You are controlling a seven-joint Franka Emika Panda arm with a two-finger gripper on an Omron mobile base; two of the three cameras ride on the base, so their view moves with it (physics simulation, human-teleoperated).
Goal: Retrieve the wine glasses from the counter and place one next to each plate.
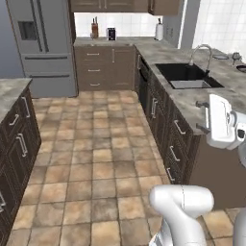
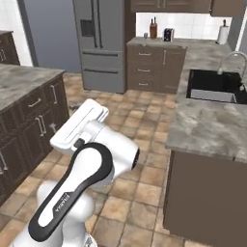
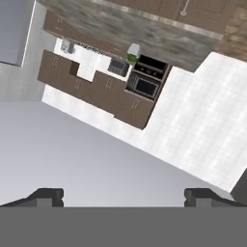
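Small stemmed glass (image 1: 235, 56) upright nr pale plate (image 1: 221, 56).

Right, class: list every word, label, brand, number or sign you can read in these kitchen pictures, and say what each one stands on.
One marking only: small pale lettering along the dark strip on the robot arm in the right base view, too small and blurred to read for certain.
Fridge: a dark panel on its door, no readable text.
Counter items by the white tiles, such as the knife block: no readable labels.

Tiled floor (image 1: 96, 158) between dark cabinets. Black sink (image 1: 188, 75) with curved faucet (image 1: 202, 52) in stone-topped counter (image 1: 202, 103); steel fridge (image 1: 43, 43) far left; gripper (image 1: 202, 116) spread wide beside island.
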